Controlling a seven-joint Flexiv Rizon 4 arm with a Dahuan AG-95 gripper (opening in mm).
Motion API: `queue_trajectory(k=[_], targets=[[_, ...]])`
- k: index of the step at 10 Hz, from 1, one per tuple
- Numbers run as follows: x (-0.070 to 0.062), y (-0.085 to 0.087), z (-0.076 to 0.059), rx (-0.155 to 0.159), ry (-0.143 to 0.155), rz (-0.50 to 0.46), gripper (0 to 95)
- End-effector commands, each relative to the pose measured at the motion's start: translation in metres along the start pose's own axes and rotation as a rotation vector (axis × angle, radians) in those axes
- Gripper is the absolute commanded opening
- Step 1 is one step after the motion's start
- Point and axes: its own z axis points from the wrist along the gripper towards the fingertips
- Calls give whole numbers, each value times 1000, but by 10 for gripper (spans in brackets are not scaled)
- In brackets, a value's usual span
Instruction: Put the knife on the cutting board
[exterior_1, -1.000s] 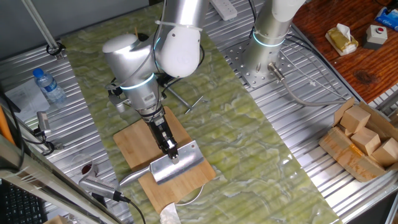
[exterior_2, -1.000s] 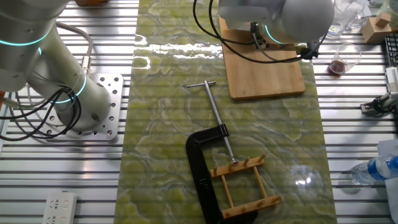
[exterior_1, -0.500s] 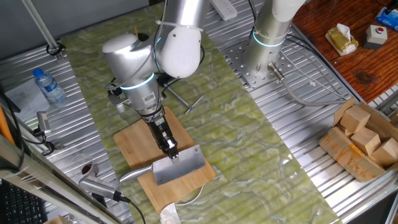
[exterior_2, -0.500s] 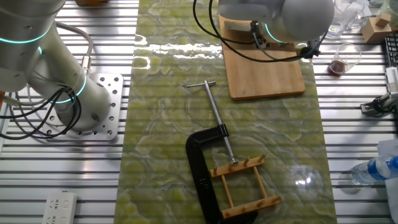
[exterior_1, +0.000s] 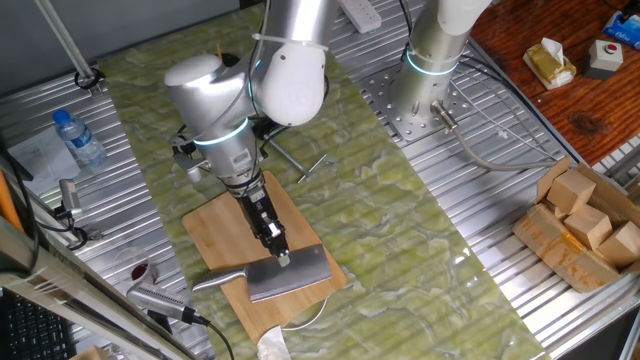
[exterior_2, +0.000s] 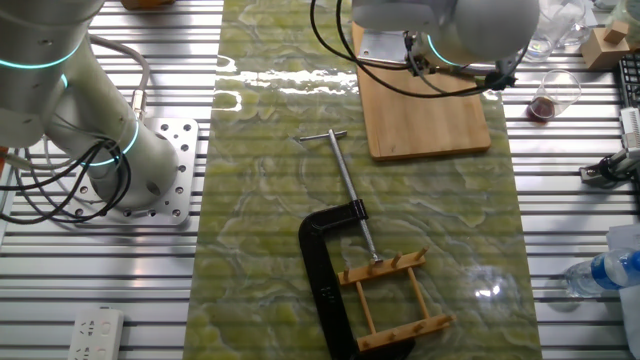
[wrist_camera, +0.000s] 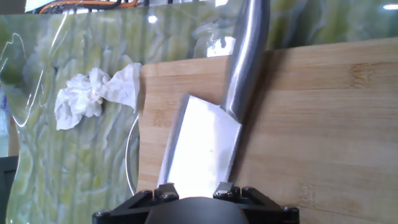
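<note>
The gripper pinches the knife blade, flat over the board right below it. No words can be read.

Knife: blade lowered from a raised tilt to near flat on cutting board. Gripper: stayed in place, just above the board
</note>
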Motion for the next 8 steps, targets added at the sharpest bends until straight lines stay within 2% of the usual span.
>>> queue_trajectory(k=[1, 2, 3, 4, 5, 6, 8], targets=[[0, -2, -2, 62, 23, -50, 380], [-1, -4, -6, 97, 36, -78, 190], [-2, -11, -17, 179, 73, -144, 190], [-1, -15, -27, 219, 91, -178, 190], [-1, -18, -36, 251, 105, -203, 0], [1, -22, -55, 303, 120, -219, 0], [8, -24, -80, 392, 139, -257, 0]])
